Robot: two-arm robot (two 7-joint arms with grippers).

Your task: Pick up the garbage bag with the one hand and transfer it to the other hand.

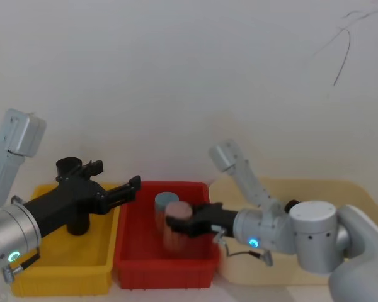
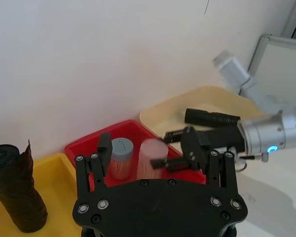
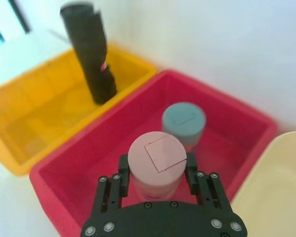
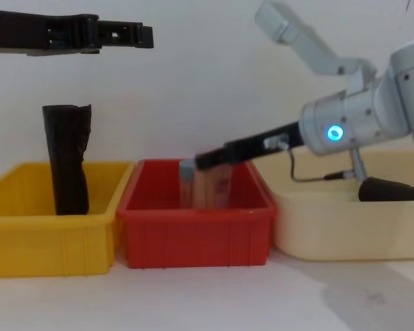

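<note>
White wall, red bin (image 1: 132,264), pink can (image 3: 157,163), teal can (image 3: 183,122)

A pale worktop (image 4: 214,303) runs up to a white wall and carries three bins in a row. A yellow bin (image 4: 52,238) sits at the robot's left. A red bin (image 4: 196,234) stands just beside it at the middle, their walls close to touching. A cream tub (image 4: 331,227) rests at the right, close against the red bin. All three sit flat on the surface, with bare worktop in front of them in the chest view.
</note>
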